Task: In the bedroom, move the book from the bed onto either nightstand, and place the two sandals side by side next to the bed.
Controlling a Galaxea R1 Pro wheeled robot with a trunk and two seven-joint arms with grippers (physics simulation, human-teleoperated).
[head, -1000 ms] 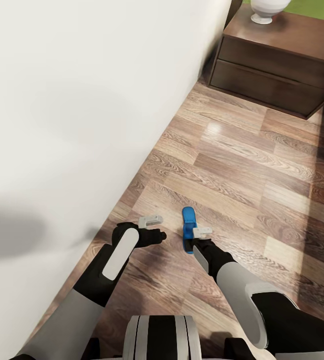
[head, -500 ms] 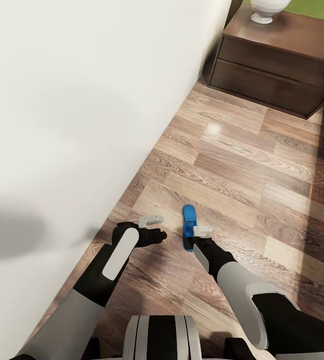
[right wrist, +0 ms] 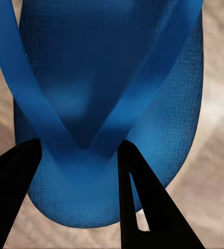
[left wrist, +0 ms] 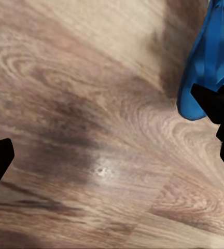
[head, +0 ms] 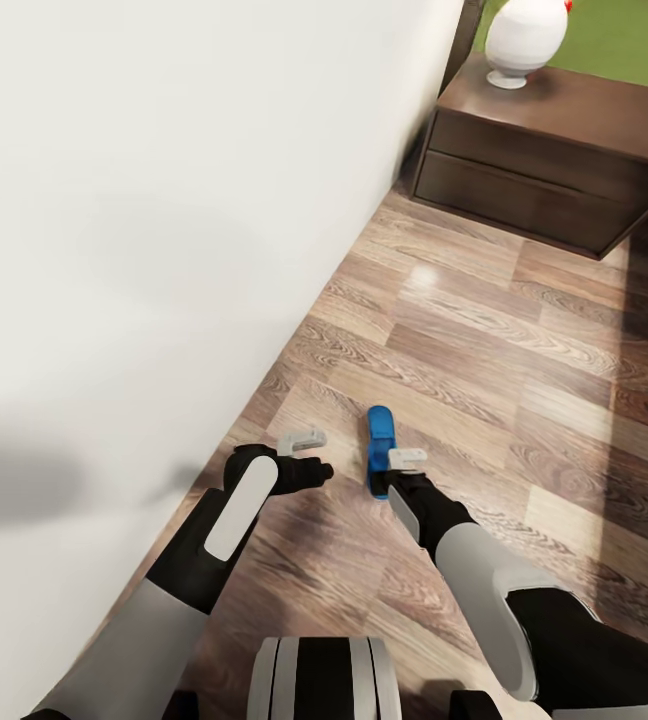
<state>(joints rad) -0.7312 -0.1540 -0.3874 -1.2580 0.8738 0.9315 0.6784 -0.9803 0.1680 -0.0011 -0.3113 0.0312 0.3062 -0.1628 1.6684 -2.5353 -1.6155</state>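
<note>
One bright blue sandal (head: 379, 432) lies lengthwise on the wood floor, a short way from the white wall (head: 164, 200). My right gripper (head: 392, 474) is at its near end. In the right wrist view the fingers stand partly closed around the joined straps of the sandal (right wrist: 107, 67), right gripper (right wrist: 78, 148) shut on it. My left gripper (head: 309, 456) hangs open over bare floor between the wall and the sandal. The left wrist view shows the sandal (left wrist: 210, 57) beside the wide-open left gripper (left wrist: 101, 118). The nightstand (head: 544, 170) stands at the back right. The book is out of view.
A white rounded vase or lamp base (head: 524, 40) stands on the nightstand. A green surface (head: 634, 40) lies behind it. Wood floor (head: 524, 360) stretches to the right of the sandal.
The head camera has tilted up, so the whole picture slid down and more of the nightstand's top shows. Both arms and the sandal hold about the same places.
</note>
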